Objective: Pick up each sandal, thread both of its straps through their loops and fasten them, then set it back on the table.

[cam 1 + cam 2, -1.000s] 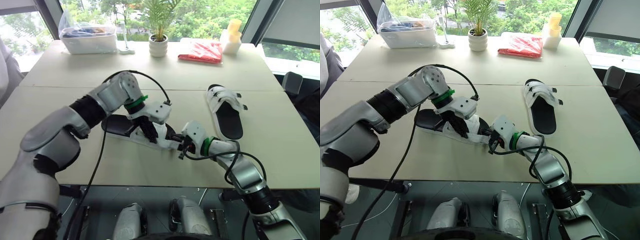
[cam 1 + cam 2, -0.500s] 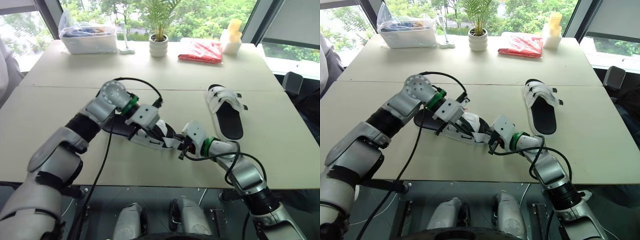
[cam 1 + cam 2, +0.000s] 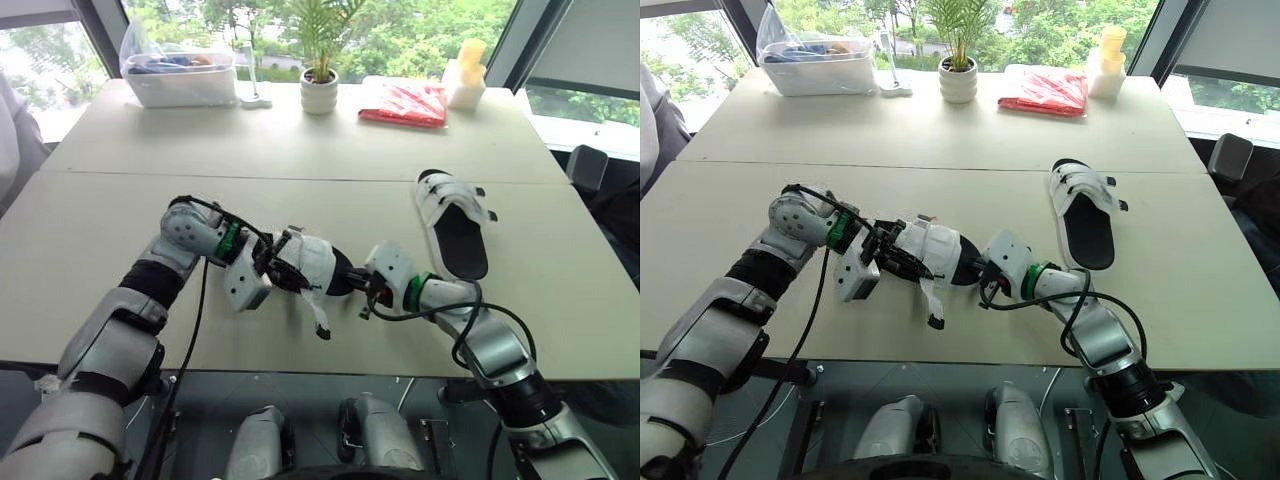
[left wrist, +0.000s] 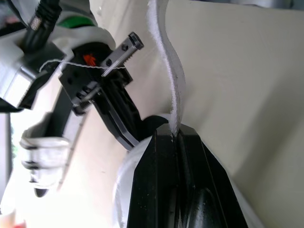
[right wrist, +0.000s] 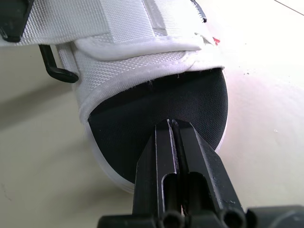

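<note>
- We see the left gripper [image 4: 174,136] clenched on a thin white woven strap [image 4: 167,66], which curves away from its black fingers with its free end hanging loose.
- The strap belongs to the white fabric sandal with a black foam footbed [image 3: 314,262], held tilted between both grippers over the front of the smooth pale table [image 3: 110,200].
- 0.5 s ago this sandal was already held by its toe in the right gripper, with the left arm arched above it; now that arm lies low.
- The right gripper [image 5: 172,124] pinches the footbed's rounded toe, fingers closed tight, below coarse white weave and a thin black loop [image 5: 54,64].
- 1 matching sandal [image 3: 452,222] rests flat at the right, unmoved.
</note>
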Motion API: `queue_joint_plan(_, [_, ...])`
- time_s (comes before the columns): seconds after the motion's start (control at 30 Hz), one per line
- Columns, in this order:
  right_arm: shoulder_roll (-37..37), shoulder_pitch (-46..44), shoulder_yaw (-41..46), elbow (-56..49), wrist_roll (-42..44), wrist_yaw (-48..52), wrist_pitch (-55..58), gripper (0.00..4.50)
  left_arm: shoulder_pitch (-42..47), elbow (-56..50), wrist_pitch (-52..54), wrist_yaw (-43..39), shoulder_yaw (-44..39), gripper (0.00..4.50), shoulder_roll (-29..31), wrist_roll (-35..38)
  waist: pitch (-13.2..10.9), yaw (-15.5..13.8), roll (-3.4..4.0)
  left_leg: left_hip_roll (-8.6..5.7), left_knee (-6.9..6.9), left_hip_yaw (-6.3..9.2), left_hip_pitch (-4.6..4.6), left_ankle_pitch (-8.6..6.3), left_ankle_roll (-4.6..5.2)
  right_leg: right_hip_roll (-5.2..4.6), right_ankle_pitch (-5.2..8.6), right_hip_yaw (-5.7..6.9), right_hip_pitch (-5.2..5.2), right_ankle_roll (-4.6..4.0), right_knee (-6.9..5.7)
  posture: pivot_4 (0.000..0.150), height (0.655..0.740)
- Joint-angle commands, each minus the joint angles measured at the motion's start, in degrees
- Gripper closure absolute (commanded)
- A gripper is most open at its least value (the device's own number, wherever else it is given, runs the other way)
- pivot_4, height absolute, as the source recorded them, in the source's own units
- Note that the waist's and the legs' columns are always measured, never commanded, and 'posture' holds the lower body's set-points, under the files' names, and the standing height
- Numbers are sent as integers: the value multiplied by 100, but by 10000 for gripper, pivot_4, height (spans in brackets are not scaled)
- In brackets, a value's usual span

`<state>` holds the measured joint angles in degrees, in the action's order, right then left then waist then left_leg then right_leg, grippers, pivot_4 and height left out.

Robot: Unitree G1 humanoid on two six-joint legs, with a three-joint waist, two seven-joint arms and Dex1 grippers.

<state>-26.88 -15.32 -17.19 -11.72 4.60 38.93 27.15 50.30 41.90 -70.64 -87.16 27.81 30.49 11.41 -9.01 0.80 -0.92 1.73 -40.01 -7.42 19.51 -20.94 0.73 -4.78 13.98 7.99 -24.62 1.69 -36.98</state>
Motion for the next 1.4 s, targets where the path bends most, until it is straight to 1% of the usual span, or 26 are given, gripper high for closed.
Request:
queue_joint_plan(0.03, [-99,301,-481,611,-257,161,324,45000,62,-72,397,330,-242,44613,8,17,0,5,0,0,0,0,-1,-1,1,0,0,0,0,0,0,1500,7288])
queue_joint_plan(0.07, [-99,298,-482,615,-254,166,323,45000,32,-159,592,331,-248,44613,40,108,0,8,0,0,0,0,0,-4,7,0,0,1,0,0,0,1500,7288])
queue_joint_plan(0.13, [-109,294,-488,643,-258,180,303,45000,-146,-429,693,301,-248,39553,208,259,0,25,0,0,0,0,-1,-7,14,2,0,3,0,0,-1,1500,7288])
queue_joint_plan(0.17, [-117,291,-495,663,-260,191,289,45000,-288,-623,752,307,-278,36198,330,352,1,32,1,1,1,0,-1,-7,13,2,0,3,0,0,0,1500,7288])
queue_joint_plan(0.23, [-132,282,-508,684,-260,217,273,45000,-554,-1040,986,383,-394,27116,542,488,1,39,2,2,2,0,-3,-4,7,2,0,2,0,0,-1,1500,7288])
queue_joint_plan(0.27, [-134,277,-510,691,-259,226,268,45000,-661,-1209,1024,467,-468,21238,613,500,1,33,2,2,2,0,-4,-1,2,2,0,3,0,0,-1,1500,7288])
queue_joint_plan(0.37, [-141,244,-538,741,-259,279,229,45000,-1122,-1853,1546,701,-666,5584,958,478,1,21,1,2,1,1,-3,-1,1,0,0,3,2,0,0,1500,7288])
queue_joint_plan(0.4, [-140,236,-543,755,-261,292,219,45000,-1229,-2006,1712,756,-711,1161,1036,454,1,20,1,1,1,1,-4,-1,2,-3,0,3,4,0,0,1500,7288])
queue_joint_plan(0.43, [-129,223,-551,777,-268,304,206,45000,-1377,-2215,2273,927,-803,458,1168,424,1,20,1,1,1,1,-5,-2,3,-3,0,3,4,0,0,1500,7288])
queue_joint_plan(0.5, [-104,199,-563,811,-284,328,187,45000,-1690,-2834,4153,1272,-926,458,1525,552,1,29,2,1,1,2,-5,-3,5,-3,0,3,4,0,0,1500,7288])
queue_joint_plan(0.53, [-92,189,-572,825,-290,343,175,45000,-1863,-3387,5734,1423,-908,458,1843,993,1,34,2,1,2,1,-5,-5,9,-2,0,3,4,0,-1,1500,7288])
queue_joint_plan(0.57, [-84,183,-578,835,-293,357,165,45000,-1981,-3861,6992,1530,-903,458,2080,1399,0,45,1,1,2,2,-6,-10,18,-1,0,3,4,1,-1,1500,7288])
queue_joint_plan(0.6, [-74,172,-588,846,-296,373,160,45000,-2057,-4327,8386,1650,-883,458,2337,1976,0,42,1,3,3,2,-5,-13,23,2,1,2,3,1,-1,1500,7288])
queue_joint_plan(0.63, [-62,158,-599,853,-300,385,163,45000,-2098,-4675,9519,1712,-857,458,2528,2442,0,36,-1,3,4,3,-5,-13,24,3,1,2,3,2,-1,1500,7288])
queue_joint_plan(0.67, [-58,151,-611,852,-304,401,165,45000,-2161,-4886,10327,1930,-922,458,2536,2864,3,32,-5,3,5,5,-5,-14,24,4,2,2,4,3,0,1500,7288])
queue_joint_plan(0.73, [-47,140,-616,851,-321,426,173,45000,-2180,-5017,11915,2580,-979,458,2341,3351,9,24,3,1,5,6,-9,-14,25,3,3,0,11,6,3,1500,7288])
queue_joint_plan(0.8, [-41,131,-609,841,-330,436,194,45000,-2167,-4963,13047,3180,-1163,458,1921,3762,10,17,1,0,4,6,-12,-13,24,3,18,-2,14,31,2,1500,7288])
queue_joint_plan(0.83, [-45,133,-606,832,-333,440,199,45000,-2133,-4961,13502,3345,-1196,458,1768,3888,9,23,-9,0,4,6,-12,-9,15,3,19,-2,14,31,1,1500,7288])
queue_joint_plan(0.9, [-51,137,-603,815,-338,449,209,45000,-2107,-5093,13955,3465,-1166,458,1596,3898,8,35,-25,2,4,6,-9,2,-5,6,18,-3,10,31,-2,1500,7288])
queue_joint_plan(0.93, [-56,143,-599,795,-339,452,222,45000,-2072,-5133,14221,3469,-1120,458,1523,3935,9,33,-25,3,4,6,-9,4,-10,7,8,-3,9,14,-4,1500,7288])
queue_joint_plan(1.03, [-81,154,-573,733,-332,462,274,45000,-1987,-5166,14756,3478,-1168,458,1148,4209,16,25,-11,2,6,7,-11,5,-15,5,6,-3,9,8,-5,1500,7288])
queue_joint_plan(1.1, [-105,158,-553,722,-332,470,281,45000,-1975,-5156,14791,3690,-1185,458,867,4074,15,18,-14,1,5,7,-11,5,-16,2,6,-4,9,8,-4,1500,7288])
queue_joint_plan(1.23, [-111,172,-542,705,-333,454,304,45000,-1881,-4764,14937,4194,-1386,458,153,3890,18,0,-11,1,5,9,-12,5,-19,0,5,-4,10,6,-3,1500,7288])
queue_joint_plan(1.27, [-116,187,-538,690,-331,450,310,45000,-1880,-4733,14832,4307,-1352,2747,31,3751,21,-7,-9,1,5,9,-12,5,-19,-1,5,-4,10,6,-3,1500,7288])
queue_joint_plan(1.33, [-118,207,-530,668,-326,438,322,45000,-1913,-4734,14591,4367,-1386,8813,-163,3604,28,-13,-9,-2,5,9,-13,5,-19,-5,5,-4,12,6,-2,1500,7288])
queue_joint_plan(1.4, [-111,218,-520,658,-323,422,334,45000,-1957,-4772,14342,4389,-1484,18282,-312,3505,28,-13,-8,-3,5,9,-12,5,-19,-9,5,-3,12,6,-1,1500,7288])
